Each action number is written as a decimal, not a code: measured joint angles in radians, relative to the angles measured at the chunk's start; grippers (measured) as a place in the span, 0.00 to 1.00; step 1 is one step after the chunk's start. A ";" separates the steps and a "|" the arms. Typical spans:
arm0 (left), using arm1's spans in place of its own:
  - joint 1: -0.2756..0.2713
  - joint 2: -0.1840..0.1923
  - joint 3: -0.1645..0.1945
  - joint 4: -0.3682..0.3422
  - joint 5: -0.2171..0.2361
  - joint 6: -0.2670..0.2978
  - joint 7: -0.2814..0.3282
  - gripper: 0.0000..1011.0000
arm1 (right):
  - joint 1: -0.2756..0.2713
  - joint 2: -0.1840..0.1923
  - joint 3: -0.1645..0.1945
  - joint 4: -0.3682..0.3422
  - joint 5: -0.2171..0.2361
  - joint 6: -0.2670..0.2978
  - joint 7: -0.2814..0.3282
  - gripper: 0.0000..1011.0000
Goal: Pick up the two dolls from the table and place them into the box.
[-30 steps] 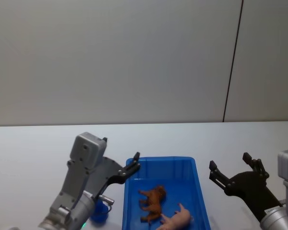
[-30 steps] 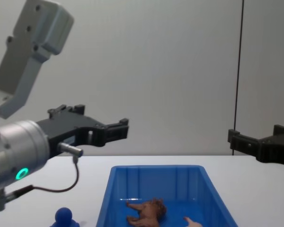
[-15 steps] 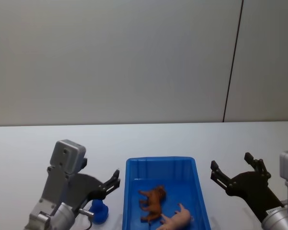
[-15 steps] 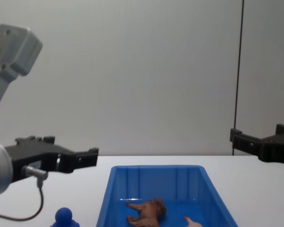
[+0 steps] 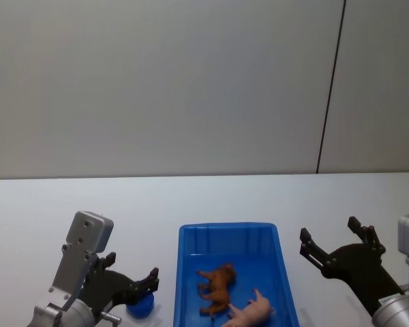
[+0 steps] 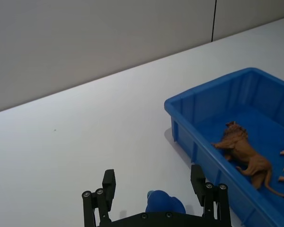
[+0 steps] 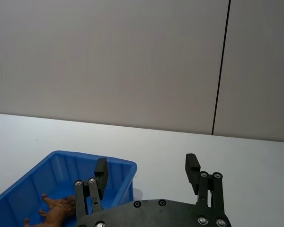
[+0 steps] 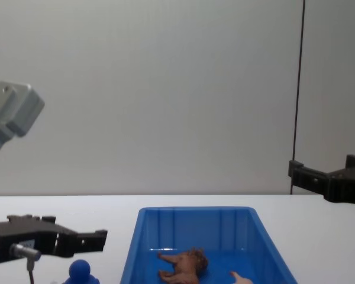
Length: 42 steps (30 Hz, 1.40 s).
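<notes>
both dolls were seen lying inside the box (image 5: 184,286): the lion (image 5: 218,289) was stretched out near the middle of the floor, and the pig (image 5: 252,310) was lying just beside it, nearer the robot, with the two close enough that contact could not be ruled out. the box was set on the table (image 5: 54,204), in front of the robot and between the two arms. the left gripper (image 5: 131,287) was held low over the table to the left of the box, its fingers spread wide apart and nothing gripped between them; a small blue knobbed object (image 5: 140,306) was seen on the table just beside its fingertips, close to the left wall of the box. the right gripper (image 5: 334,240) was held above the table to the right of the box, its fingers likewise parted widely and empty.
</notes>
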 joint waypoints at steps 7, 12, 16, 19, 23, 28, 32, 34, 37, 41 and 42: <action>-0.031 -0.014 -0.003 0.066 0.005 0.033 -0.048 0.99 | -0.001 0.000 0.000 -0.001 0.000 0.000 -0.001 0.99; -0.049 -0.024 -0.004 0.103 0.014 0.051 -0.081 0.96 | -0.001 0.000 0.000 -0.001 0.000 0.000 -0.001 0.99; -0.061 -0.030 -0.004 0.126 0.020 0.062 -0.101 0.85 | -0.001 0.000 0.000 -0.001 0.000 0.000 -0.001 0.99; -0.066 -0.033 -0.003 0.137 0.023 0.068 -0.111 0.77 | -0.001 0.000 0.000 -0.001 0.000 0.000 -0.001 0.99; -0.072 -0.037 -0.003 0.151 0.026 0.077 -0.125 0.67 | -0.001 0.000 0.000 -0.001 0.000 0.000 0.000 0.99; -0.076 -0.040 -0.002 0.163 0.029 0.083 -0.136 0.50 | -0.001 0.000 0.000 -0.001 0.000 0.000 0.000 0.99; -0.077 -0.041 -0.002 0.166 0.029 0.084 -0.141 0.38 | -0.001 0.000 0.000 -0.001 0.000 0.000 0.000 0.99; -0.077 -0.041 -0.003 0.166 0.029 0.084 -0.143 0.31 | -0.001 0.000 0.000 -0.001 0.000 0.000 0.000 0.99; -0.076 -0.041 -0.003 0.162 0.029 0.082 -0.146 0.29 | -0.001 0.000 0.000 -0.001 0.000 0.000 0.000 0.99; -0.073 -0.039 -0.005 0.147 0.029 0.069 -0.148 0.26 | -0.001 0.000 0.000 -0.001 0.000 0.000 0.000 0.99; -0.073 -0.039 -0.005 0.147 0.029 0.069 -0.148 0.26 | -0.001 0.000 0.000 -0.001 0.000 0.000 0.000 0.99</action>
